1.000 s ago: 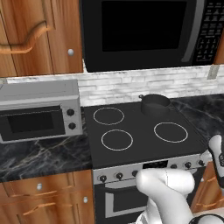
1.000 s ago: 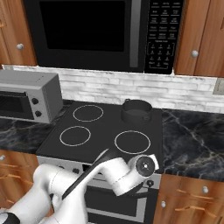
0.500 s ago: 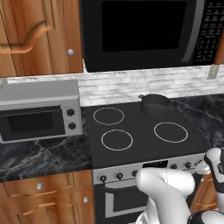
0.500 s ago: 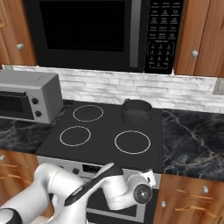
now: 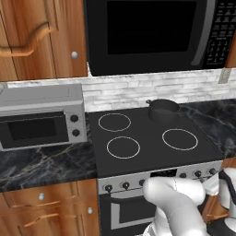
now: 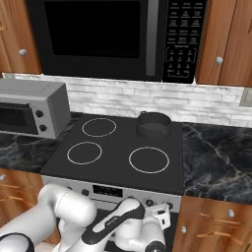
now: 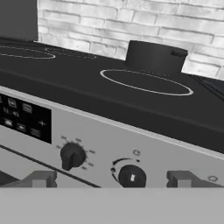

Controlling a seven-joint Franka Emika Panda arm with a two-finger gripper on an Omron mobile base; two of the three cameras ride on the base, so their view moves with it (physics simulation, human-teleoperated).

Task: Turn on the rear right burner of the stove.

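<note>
Four white rings mark the black glass top of the stove (image 5: 152, 138), set into the dark marble countertop (image 5: 41, 163) between wooden cabinets. At far left sits a grey toaster oven (image 5: 41, 115); overhead hangs a black microwave (image 6: 108, 37). A dark pot (image 6: 153, 124) covers the far right ring. Low at the stove's near right, the jaws (image 7: 111, 179) stand apart, empty, either side of a black knob (image 7: 131, 176).

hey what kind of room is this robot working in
A home kitchen, rendered: a stove with a pot on it, a microwave above, and a toaster oven on the counter.
</note>
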